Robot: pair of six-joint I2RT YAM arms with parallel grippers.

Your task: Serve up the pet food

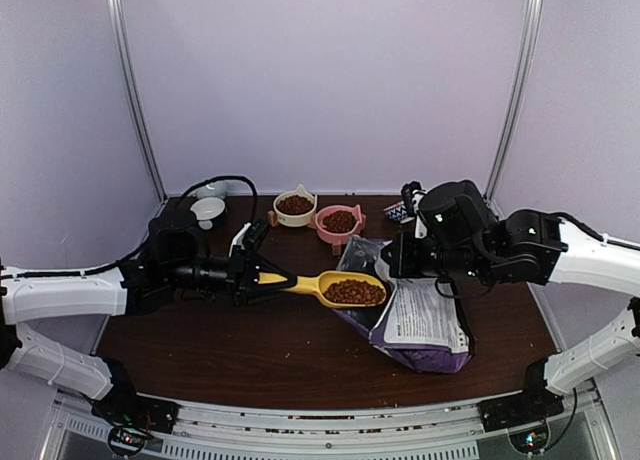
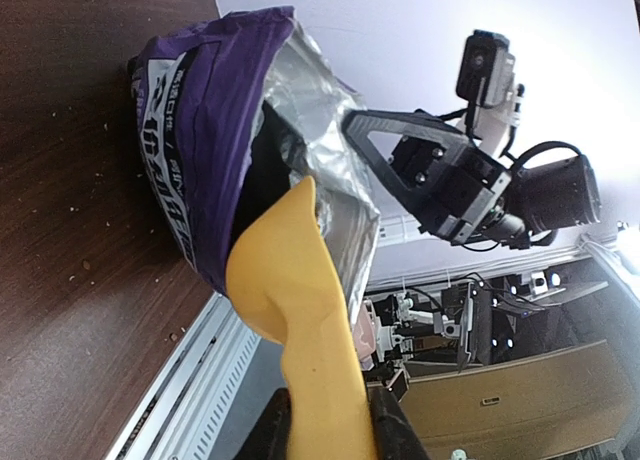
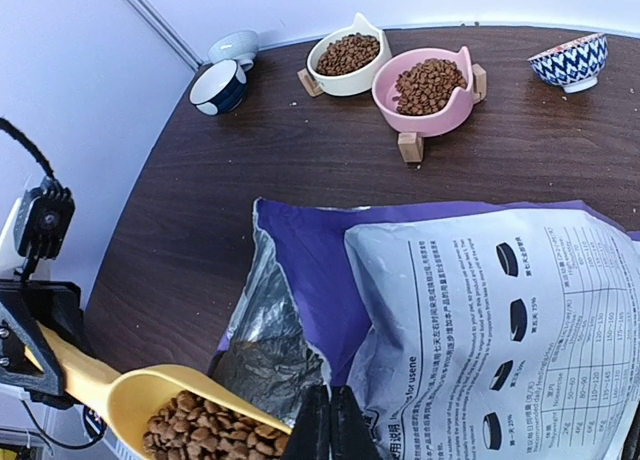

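Right gripper [image 3: 331, 422] is pinched almost shut on the open lip of the one purple bag [image 3: 300, 250]. Left gripper [image 2: 330, 435] is closed on the handle of the single yellow scoop [image 1: 325, 285]. The scoop's bowl, out ahead of it and just beside the right fingers, is heaped with pet food [image 3: 195, 432]: small reddish-brown pellets. Beyond both grippers stand two dishes holding the same pellets, a cream dish [image 3: 345, 52] and a pink dish [image 3: 425, 85], plus three small bowls: patterned bowl [image 3: 570, 60], navy bowl [image 3: 218, 85], pale bowl [image 3: 233, 47]

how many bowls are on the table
5: a cream bowl and a pink bowl with kibble at back centre; a patterned bowl right of them; a dark blue bowl and a pale bowl back left. None seems hidden.
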